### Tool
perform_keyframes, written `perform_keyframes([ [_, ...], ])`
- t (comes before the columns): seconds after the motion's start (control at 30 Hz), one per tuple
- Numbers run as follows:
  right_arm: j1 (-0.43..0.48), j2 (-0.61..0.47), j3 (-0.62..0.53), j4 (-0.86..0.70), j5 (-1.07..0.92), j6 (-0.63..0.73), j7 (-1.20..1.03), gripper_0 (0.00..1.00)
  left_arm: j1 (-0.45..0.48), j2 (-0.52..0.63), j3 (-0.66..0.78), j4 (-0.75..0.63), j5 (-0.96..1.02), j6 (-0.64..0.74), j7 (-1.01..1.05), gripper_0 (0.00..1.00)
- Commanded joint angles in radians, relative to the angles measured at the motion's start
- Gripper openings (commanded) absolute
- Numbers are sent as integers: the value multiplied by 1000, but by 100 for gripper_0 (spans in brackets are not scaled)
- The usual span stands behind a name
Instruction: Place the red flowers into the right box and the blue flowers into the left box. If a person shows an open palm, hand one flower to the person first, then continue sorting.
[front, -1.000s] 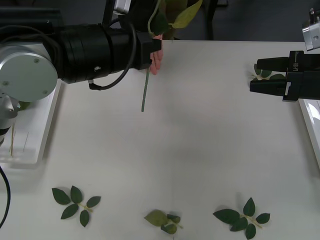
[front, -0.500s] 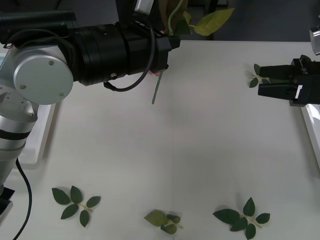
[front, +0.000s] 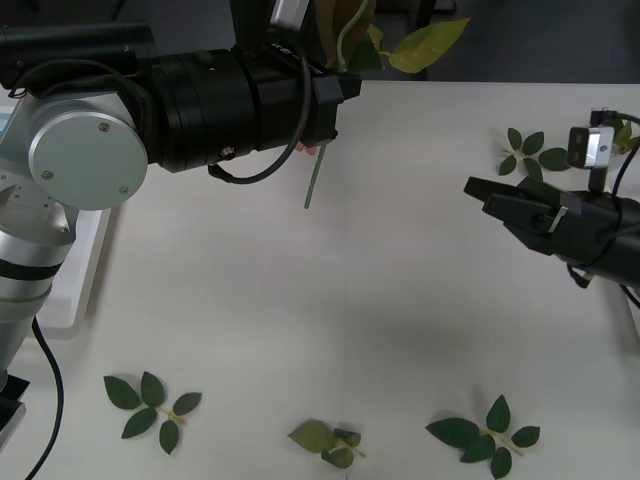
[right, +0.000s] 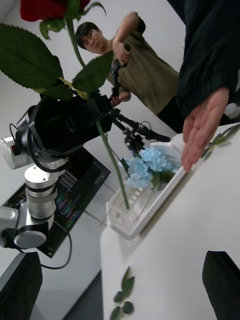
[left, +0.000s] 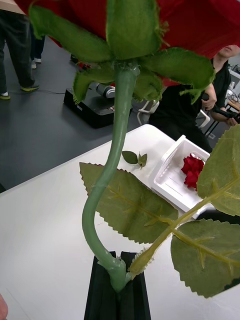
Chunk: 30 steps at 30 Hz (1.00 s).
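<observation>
1. The left gripper (left: 119, 295) is raised over the far side of the table (front: 380, 290), its black fingers pressed together on the stem of a red rose (left: 112, 210) — the stem rises from the fingertips, bends, and ends in the red head (left: 200, 25) above the leaves.
2. In the front view the stem's lower end (front: 313, 185) hangs below the left arm, clear of the tabletop.
3. A person's open palm (right: 202, 127) is held out just beyond that stem, fingers pointing down toward the table's far edge.
4. The right gripper (front: 480, 193) hovers over the table's right side, well apart from the rose — its fingers are parted and hold nothing.
5. Blue flowers (right: 147, 167) lie in the left box (right: 150, 210); red flowers (left: 191, 170) lie in the right box (left: 167, 180).
6. Loose leaf sprigs (front: 150, 405) lie along the near edge.
</observation>
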Motion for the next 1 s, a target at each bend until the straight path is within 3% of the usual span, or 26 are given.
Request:
perform_keyframes([
  [0.03,-31,71,105,1,-65,-64,5,93,17,-18,-13,-14,-3,-16,59,0],
  [0.17,-77,117,179,1,-101,-156,5,93,17,-37,-24,-9,-6,-16,65,0],
  [0.37,-149,174,200,1,-97,-264,5,93,17,-54,-68,17,-26,-82,70,0],
  [0.83,-231,208,200,1,-11,-276,5,93,-6,-92,-145,85,-64,-161,72,0],
  [1.0,-231,208,200,1,23,-281,5,73,-6,-90,-151,88,-67,-168,73,0],
])
